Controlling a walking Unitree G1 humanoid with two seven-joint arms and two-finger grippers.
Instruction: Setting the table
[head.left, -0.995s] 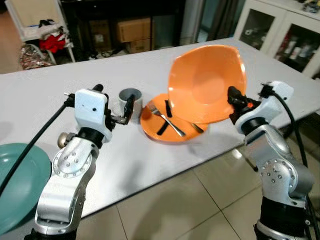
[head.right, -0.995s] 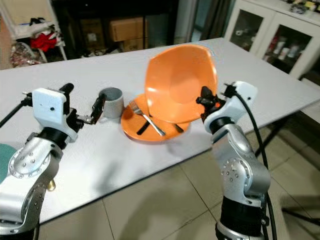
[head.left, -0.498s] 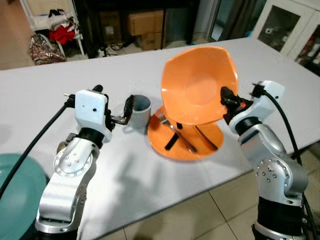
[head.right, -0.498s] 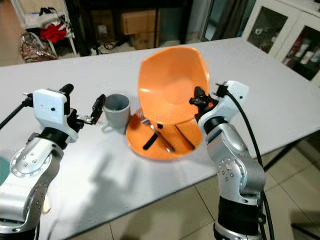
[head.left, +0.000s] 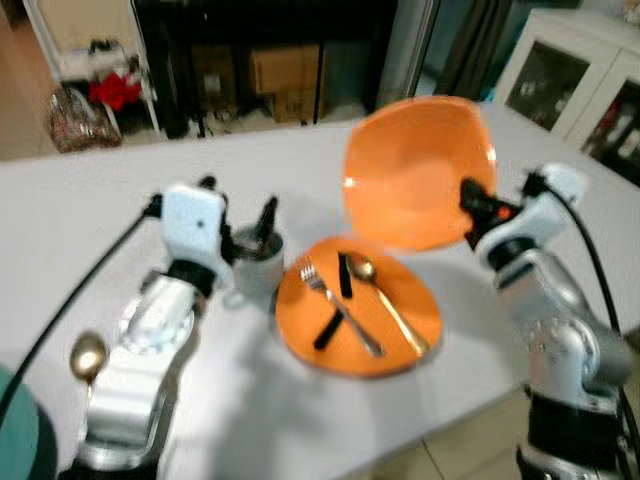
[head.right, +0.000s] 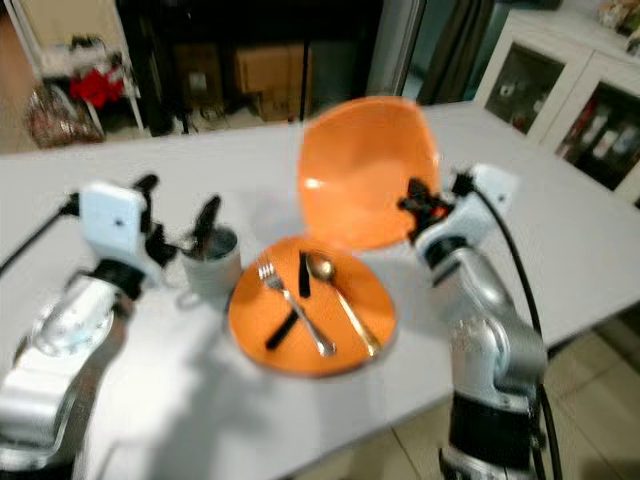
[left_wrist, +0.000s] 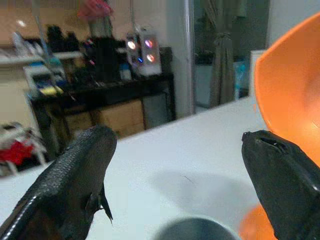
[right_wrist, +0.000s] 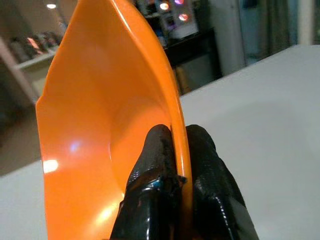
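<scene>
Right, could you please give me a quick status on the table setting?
Right gripper shut on orange bowl, held tilted above orange plate. Left gripper open above grey cup. Cutlery on plate.

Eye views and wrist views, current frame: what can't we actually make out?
- Gray mug: motion blur in both eye views; left tool covers its rim. Left wrist view cuts off all but the rim.
- Raised orange bowl: its back faces away; grip shows in the right wrist view, right tool.
- Teal plate: cut by the frame edge.
- Cabinet contents: blurred.
</scene>
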